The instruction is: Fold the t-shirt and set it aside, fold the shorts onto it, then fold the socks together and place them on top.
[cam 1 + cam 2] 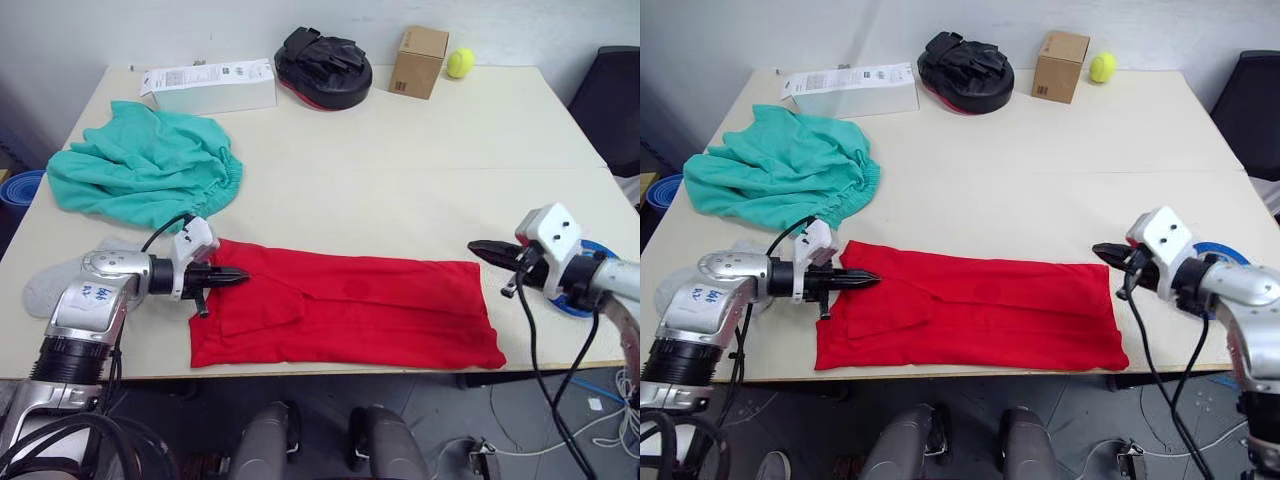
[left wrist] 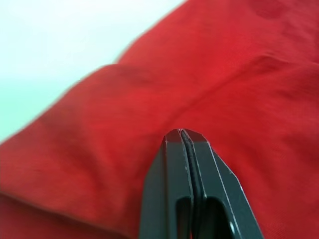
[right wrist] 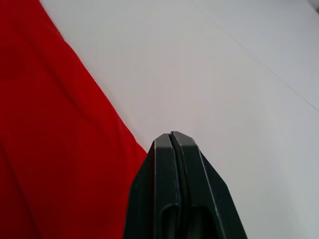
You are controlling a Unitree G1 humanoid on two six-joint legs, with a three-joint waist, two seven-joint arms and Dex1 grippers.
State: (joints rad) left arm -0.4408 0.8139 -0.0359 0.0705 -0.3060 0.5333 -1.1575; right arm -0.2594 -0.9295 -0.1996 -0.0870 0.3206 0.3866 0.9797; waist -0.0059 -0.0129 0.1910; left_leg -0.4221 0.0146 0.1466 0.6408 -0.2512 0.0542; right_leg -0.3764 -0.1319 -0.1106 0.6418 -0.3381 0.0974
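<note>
The red t-shirt lies folded into a long band along the table's near edge. My left gripper is shut, empty, its tip just over the shirt's left end. At the shirt's far-right corner my right gripper hovers shut and holds nothing; the right wrist view has the red edge beside its tip. The teal shorts sit bunched at the back left. A light grey sock peeks out under my left arm.
Along the far edge stand a white box, a black padded mitt, a small cardboard box and a yellow-green ball. A black chair is off the right side. A blue round object lies beneath my right wrist.
</note>
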